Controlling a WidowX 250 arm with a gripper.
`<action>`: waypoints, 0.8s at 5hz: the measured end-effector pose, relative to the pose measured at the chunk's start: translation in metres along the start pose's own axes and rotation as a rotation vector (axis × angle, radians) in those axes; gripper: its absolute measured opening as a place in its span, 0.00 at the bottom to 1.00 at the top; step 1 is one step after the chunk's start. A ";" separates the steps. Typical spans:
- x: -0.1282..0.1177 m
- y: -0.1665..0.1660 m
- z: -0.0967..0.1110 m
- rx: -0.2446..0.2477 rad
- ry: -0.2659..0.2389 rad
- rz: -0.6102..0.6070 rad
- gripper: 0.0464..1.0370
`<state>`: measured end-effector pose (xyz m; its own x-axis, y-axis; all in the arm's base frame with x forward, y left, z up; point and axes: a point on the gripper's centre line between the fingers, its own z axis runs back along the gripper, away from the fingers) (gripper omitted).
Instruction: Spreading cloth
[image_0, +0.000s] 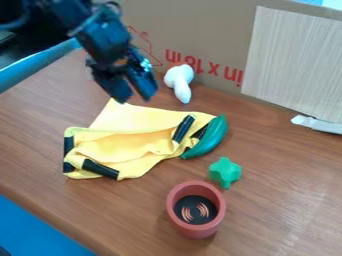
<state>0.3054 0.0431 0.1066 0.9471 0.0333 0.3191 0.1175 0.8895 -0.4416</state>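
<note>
Gripper (133, 95) at approx 11 o'clock, angled down twd 5, fingers slightly apart w/ a narrow gap btwn, nothing gripped. Tips are by the cloth's far edge; can't tell if they touch it. Yellow cloth (110, 120) lies rumpled on the table (280, 200), ctr to 8 o'clock, partly folded, w/ black strips at its 9, 7 and 3 o'clock sides. White rounded thing (179, 80) at 12, near the gripper. Dark green curved toy (212, 136) at 3–4, touching the cloth's R edge. Light green knobbly toy (225, 171) at 4–5, apart from the cloth. Red pot (176, 217) upright at 5–6; orange arcs on black inside. Cardboard (220, 25) at 12, w/ red print, upside down. Pale wood panel (294, 60) at 2; white strip (317, 124) at 3, by its base.
</note>
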 end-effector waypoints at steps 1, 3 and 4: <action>0.011 -0.001 -0.020 0.051 -0.024 -0.013 0.96; 0.023 0.001 -0.062 0.198 -0.038 -0.060 0.96; 0.025 -0.001 -0.070 0.239 -0.038 -0.088 0.96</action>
<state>0.3495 0.0107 0.0564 0.9240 -0.0357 0.3808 0.1206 0.9721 -0.2013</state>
